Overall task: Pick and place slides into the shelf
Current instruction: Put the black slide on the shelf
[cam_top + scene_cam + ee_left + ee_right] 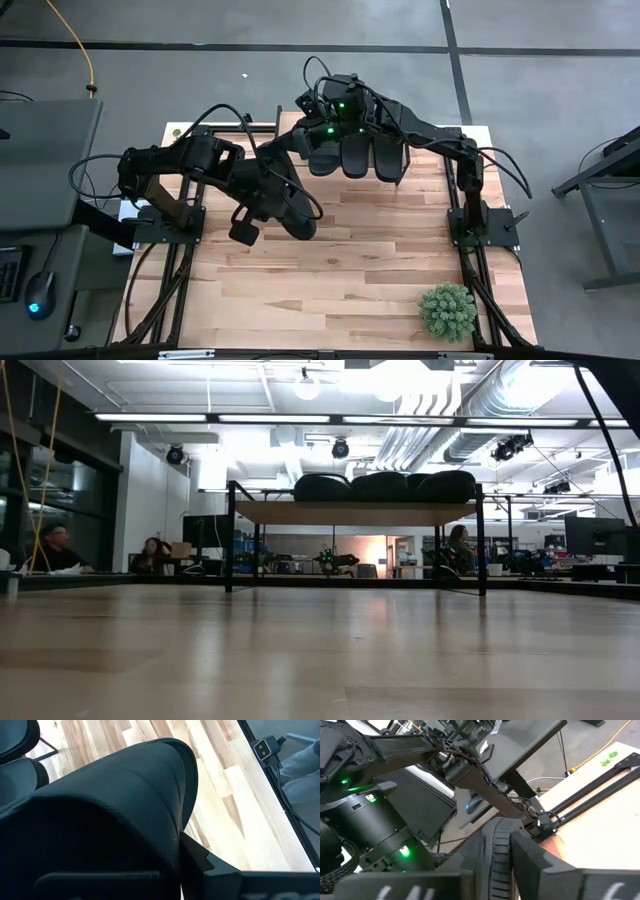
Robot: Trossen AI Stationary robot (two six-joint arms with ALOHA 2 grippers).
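Black slide (110, 815) fills the left wrist view, right up against the lens; left gripper (285, 205) is clamped on it, sitting center-left in the high view over the wooden tabletop (340, 270). Three more slides (355, 155) lie side by side on the shelf (355, 512) at upper center of the high view. In the low view they show as dark humps (380, 486) on the light shelf top, center frame, upper half. Right gripper (318, 128) is at the left end of that row; right wrist view shows a ribbed slide sole (500, 850) between its fingers (545, 865), so it's gripping that slide. Small green plant (447, 311) sits lower right of the high view. People seated in the room behind, far left and right of the low view.
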